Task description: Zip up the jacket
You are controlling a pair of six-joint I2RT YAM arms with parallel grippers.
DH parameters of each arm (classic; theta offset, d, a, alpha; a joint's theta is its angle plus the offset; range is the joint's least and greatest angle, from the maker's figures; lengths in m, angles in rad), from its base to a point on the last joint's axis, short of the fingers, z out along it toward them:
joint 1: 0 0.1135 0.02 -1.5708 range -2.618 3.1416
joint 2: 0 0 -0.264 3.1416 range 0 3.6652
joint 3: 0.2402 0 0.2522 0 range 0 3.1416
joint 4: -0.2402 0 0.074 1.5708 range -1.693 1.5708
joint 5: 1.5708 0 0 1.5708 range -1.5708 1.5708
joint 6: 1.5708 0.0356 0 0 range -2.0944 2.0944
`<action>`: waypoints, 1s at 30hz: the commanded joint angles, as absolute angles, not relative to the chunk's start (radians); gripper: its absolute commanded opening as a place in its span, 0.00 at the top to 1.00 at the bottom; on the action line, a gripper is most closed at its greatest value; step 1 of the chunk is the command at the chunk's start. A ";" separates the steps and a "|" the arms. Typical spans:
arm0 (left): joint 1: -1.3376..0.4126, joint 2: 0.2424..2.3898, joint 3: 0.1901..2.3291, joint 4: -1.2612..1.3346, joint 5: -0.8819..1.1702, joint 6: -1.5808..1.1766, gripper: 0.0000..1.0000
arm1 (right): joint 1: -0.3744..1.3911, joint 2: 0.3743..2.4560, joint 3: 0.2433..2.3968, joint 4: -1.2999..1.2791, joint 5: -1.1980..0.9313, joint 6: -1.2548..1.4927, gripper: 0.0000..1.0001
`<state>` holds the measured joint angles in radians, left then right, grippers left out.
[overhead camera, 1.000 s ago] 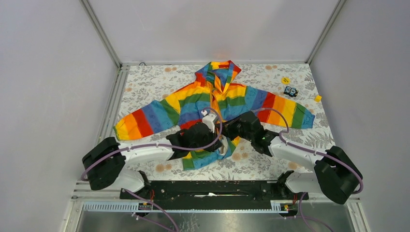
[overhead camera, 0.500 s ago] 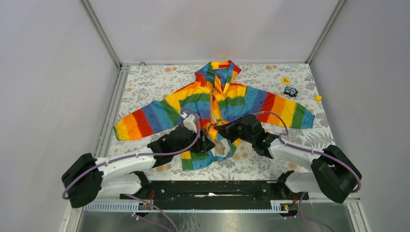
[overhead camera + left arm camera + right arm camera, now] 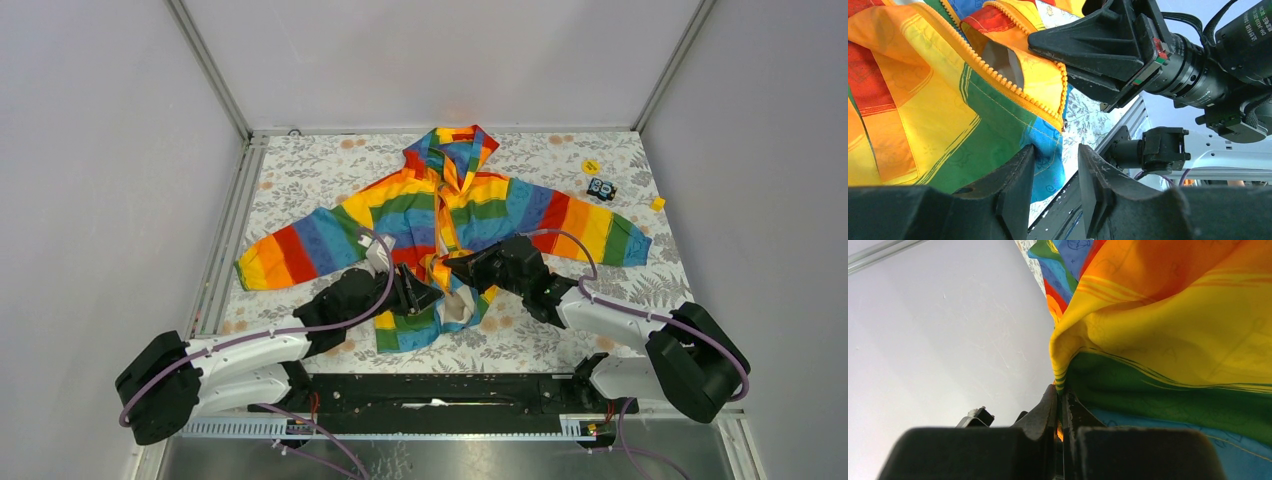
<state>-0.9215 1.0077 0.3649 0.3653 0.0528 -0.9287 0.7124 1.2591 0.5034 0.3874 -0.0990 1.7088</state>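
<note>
The rainbow-striped jacket (image 3: 400, 210) lies spread on the floral table cover, hood at the back, sleeves out to both sides. Its lower front is open and rumpled, showing white lining (image 3: 459, 309). My right gripper (image 3: 455, 268) is shut on the jacket's front edge (image 3: 1060, 382) and holds it lifted. The orange zipper teeth (image 3: 1013, 85) run along the open edge in the left wrist view. My left gripper (image 3: 412, 292) is open; its fingers (image 3: 1018, 175) stand beside the blue hem corner (image 3: 1050, 155) and grip nothing.
A small blue-and-black object (image 3: 600, 188), a yellow disc (image 3: 590, 167) and a yellow cube (image 3: 657, 204) lie at the back right of the table. Grey walls and metal rails (image 3: 225, 240) enclose the table. The black base rail (image 3: 440, 390) runs along the near edge.
My left arm has risen a little and let go of the jacket's lower front. The right gripper has kept its hold and barely moved.
</note>
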 commanded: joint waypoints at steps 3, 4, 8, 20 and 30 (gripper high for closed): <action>-0.915 1.015 0.384 0.432 0.070 -0.936 0.63 | 0.706 1.240 0.522 0.425 -0.105 1.729 1.00; -0.915 1.022 0.387 0.428 0.075 -0.935 0.63 | 0.706 1.240 0.522 0.426 -0.104 1.730 1.00; -0.916 1.048 0.391 0.430 0.084 -0.933 0.69 | 0.705 1.248 0.524 0.433 -0.107 1.733 1.00; -0.916 1.115 0.429 0.451 0.101 -0.937 0.72 | 0.706 1.256 0.519 0.446 -0.104 1.743 1.00; -0.915 1.140 0.427 0.475 0.088 -0.973 0.67 | 0.706 1.246 0.510 0.442 -0.093 1.749 1.00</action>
